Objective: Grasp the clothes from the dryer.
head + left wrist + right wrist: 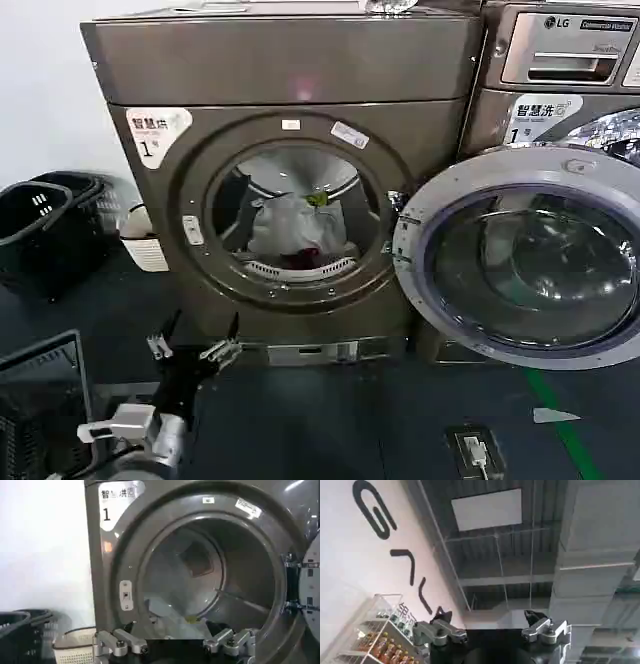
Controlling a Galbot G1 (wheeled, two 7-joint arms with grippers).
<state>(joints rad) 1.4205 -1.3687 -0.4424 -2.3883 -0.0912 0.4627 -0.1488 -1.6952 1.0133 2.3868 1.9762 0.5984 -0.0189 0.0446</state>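
Note:
The dryer (280,70) stands in front of me, bronze-grey, with a white sticker marked 1 and its round port wide open. The clothes (293,228) lie heaped in the drum: white and pale-grey fabric, a green bit on top, a dark red piece at the bottom. My left gripper (193,337) is open and hovers low, in front of the dryer and left of the port, well short of it. In the left wrist view that gripper (171,629) points into the drum toward the pale clothes (167,614). My right gripper (487,616) is open, holds nothing and points up at a ceiling.
The dryer's round glass door (525,258) hangs open to the right, in front of the LG machine (560,50). Black baskets (40,225) and a white basket (145,248) stand to the left. A dark bin (40,400) is at my lower left, a floor socket (475,448) at lower right.

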